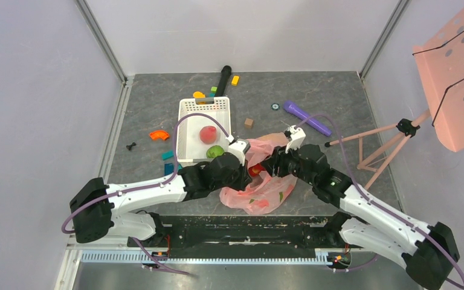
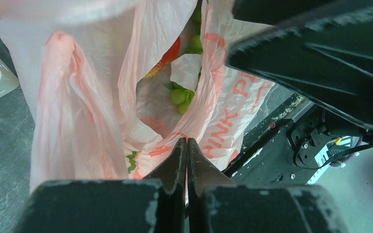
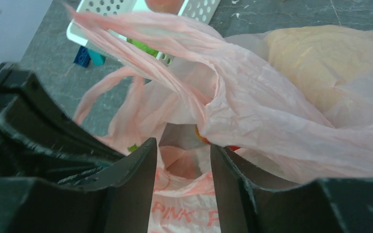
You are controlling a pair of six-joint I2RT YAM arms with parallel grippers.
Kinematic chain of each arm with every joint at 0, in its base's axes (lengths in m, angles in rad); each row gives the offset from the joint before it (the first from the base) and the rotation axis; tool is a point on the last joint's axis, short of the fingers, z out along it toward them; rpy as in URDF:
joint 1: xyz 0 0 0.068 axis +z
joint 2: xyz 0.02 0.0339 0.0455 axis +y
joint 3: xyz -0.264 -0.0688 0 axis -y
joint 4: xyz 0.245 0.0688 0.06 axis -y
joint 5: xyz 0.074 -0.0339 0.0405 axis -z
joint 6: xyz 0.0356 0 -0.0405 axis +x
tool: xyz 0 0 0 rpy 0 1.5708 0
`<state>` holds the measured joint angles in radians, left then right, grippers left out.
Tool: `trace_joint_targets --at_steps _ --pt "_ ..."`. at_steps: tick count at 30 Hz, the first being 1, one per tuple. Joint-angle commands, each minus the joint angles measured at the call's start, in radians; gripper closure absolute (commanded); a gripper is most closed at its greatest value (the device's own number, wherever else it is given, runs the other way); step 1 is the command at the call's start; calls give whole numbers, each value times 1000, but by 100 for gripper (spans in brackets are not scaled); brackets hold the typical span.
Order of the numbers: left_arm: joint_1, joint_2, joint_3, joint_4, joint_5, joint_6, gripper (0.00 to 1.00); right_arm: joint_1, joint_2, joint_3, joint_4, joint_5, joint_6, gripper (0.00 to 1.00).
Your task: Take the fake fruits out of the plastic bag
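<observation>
Lying lengthwise near-to-far, the bag (image 1: pixel 264 196) gapes upward; the left gripper (image 2: pixel 187 144) pinches its rim, and the right gripper (image 3: pixel 183 148) stands part-open at the mouth.

White links and bulky black joints form the left arm (image 1: pixel 148 188), at 7 o'clock, and the right arm (image 1: pixel 371 211), at 5 o'clock. Purple cables (image 1: pixel 175 134) trail along both. The left hand (image 2: pixel 186 145) and right hand (image 3: pixel 183 144) are black with scuffed, whitish edges.

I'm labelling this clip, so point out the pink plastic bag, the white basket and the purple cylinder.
pink plastic bag (image 1: pixel 264 194): top view, on its lower crumpled part.
white basket (image 1: pixel 205 104): top view, on its far wall.
purple cylinder (image 1: pixel 307 118): top view, on the middle of its body.
</observation>
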<state>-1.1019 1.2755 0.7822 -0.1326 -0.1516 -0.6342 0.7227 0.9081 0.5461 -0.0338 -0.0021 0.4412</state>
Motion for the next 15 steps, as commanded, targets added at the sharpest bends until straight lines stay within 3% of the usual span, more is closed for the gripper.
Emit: trace_joint_targets --at_steps 1,5,10,15 --pt "-3 -17 10 16 -30 26 97 -1 -114 44 -66 -74 -52 50" --pt "-2 -25 3 15 -45 24 97 -1 -232 52 -157 -88 -85 48" --pt "-2 -9 3 19 -37 19 97 -1 -335 56 -199 -193 -121 61" --pt "-2 -2 -1 25 -37 13 98 17 -285 88 -245 -153 -128 73"
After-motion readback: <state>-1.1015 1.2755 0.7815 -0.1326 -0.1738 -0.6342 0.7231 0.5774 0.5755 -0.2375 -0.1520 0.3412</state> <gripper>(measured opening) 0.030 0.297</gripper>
